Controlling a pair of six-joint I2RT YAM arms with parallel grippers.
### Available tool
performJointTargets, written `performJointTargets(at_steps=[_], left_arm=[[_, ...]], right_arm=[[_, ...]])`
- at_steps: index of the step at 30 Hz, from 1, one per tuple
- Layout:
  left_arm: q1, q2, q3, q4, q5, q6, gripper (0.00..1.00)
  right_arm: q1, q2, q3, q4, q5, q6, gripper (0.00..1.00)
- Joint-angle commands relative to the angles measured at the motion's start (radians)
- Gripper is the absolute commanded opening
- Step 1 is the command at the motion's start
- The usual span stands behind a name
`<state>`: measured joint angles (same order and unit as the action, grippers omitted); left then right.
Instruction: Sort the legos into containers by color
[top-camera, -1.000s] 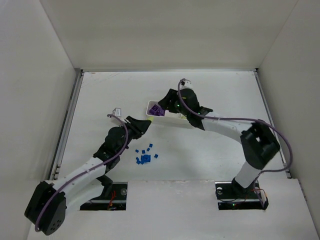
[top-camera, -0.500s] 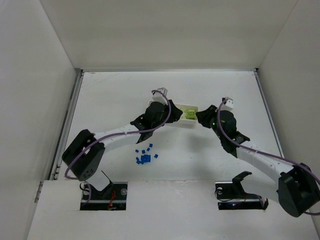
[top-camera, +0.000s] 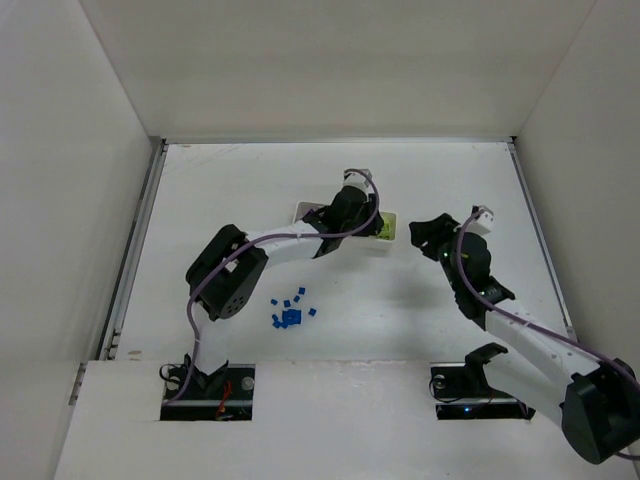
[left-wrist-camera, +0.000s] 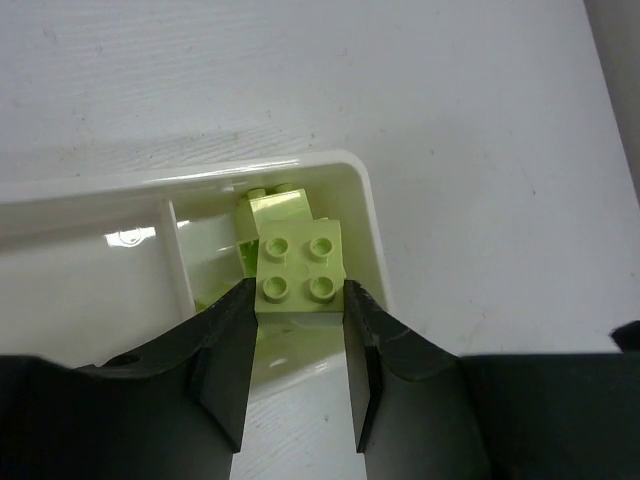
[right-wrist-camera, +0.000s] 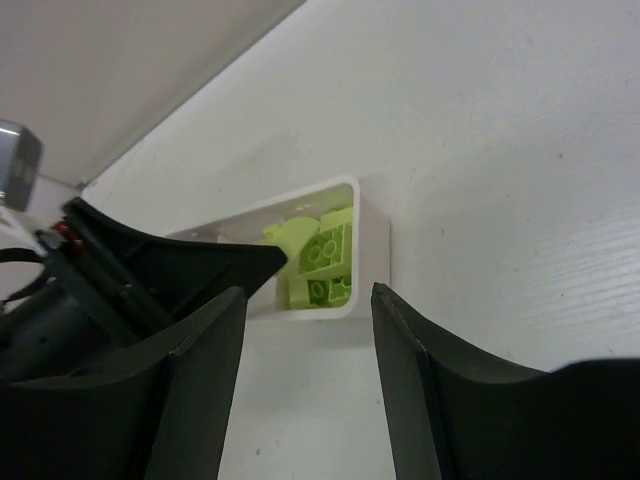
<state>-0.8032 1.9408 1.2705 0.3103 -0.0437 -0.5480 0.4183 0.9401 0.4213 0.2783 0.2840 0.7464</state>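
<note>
Left wrist view, centre frame: left fingers (left-wrist-camera: 225, 370) clamp a yellow-green brick (left-wrist-camera: 298, 275) over the right end compartment of the tray (left-wrist-camera: 368, 215). Right fingers (right-wrist-camera: 420, 370) stand apart, empty, with the tray beyond them.

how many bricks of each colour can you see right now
blue: about 10, too small to be sure
yellow-green: about 3, one in the left hand, rest in the tray
purple: at least 1 partly in view
total: about 14

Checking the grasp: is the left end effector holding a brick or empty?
Holding: the left end effector clamps a yellow-green brick over the tray.
</note>
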Motion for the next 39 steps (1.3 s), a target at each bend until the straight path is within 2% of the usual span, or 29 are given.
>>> performJointTargets(at_steps=[1, 7, 10, 17, 22, 24, 27, 29, 32, 35, 39], left_arm=[[0.009, 0.012, 0.087, -0.045, 0.030, 0.040, 0.17], [0.009, 0.043, 0.141, -0.072, 0.033, 0.051, 0.21], [0.003, 0.052, 0.151, -0.088, 0.033, 0.056, 0.32], [-0.012, 0.023, 0.119, -0.071, 0.031, 0.065, 0.48], [-0.006, -0.009, 0.102, -0.062, 0.024, 0.063, 0.51], [-0.009, -0.048, 0.072, -0.044, 0.012, 0.068, 0.51], [0.000, -0.136, 0.004, -0.005, -0.019, 0.063, 0.49], [0.008, -0.215, -0.052, 0.004, -0.050, 0.066, 0.46], [0.023, -0.342, -0.172, 0.010, -0.099, 0.063, 0.28], [0.042, -0.489, -0.320, -0.011, -0.148, 0.040, 0.18], [0.045, -0.734, -0.540, -0.094, -0.260, -0.004, 0.17]], right_arm=[[-0.006, -0.031, -0.010, 0.056, 0.023, 0.021, 0.59], [-0.002, -0.009, 0.002, 0.058, 0.010, 0.022, 0.60], [-0.002, -0.014, -0.001, 0.062, -0.002, 0.025, 0.60], [-0.003, -0.038, -0.007, 0.056, -0.002, 0.025, 0.60], [-0.002, -0.035, -0.006, 0.067, 0.007, 0.022, 0.60], [0.004, -0.038, -0.003, 0.059, 0.010, 0.015, 0.59], [0.017, -0.052, -0.004, 0.068, 0.011, 0.002, 0.48], [0.046, -0.028, 0.019, 0.064, -0.003, -0.022, 0.37], [0.147, 0.046, 0.079, 0.050, -0.022, -0.090, 0.27], [0.266, 0.158, 0.164, 0.006, -0.035, -0.189, 0.24], [0.435, 0.302, 0.287, -0.146, -0.087, -0.300, 0.23]])
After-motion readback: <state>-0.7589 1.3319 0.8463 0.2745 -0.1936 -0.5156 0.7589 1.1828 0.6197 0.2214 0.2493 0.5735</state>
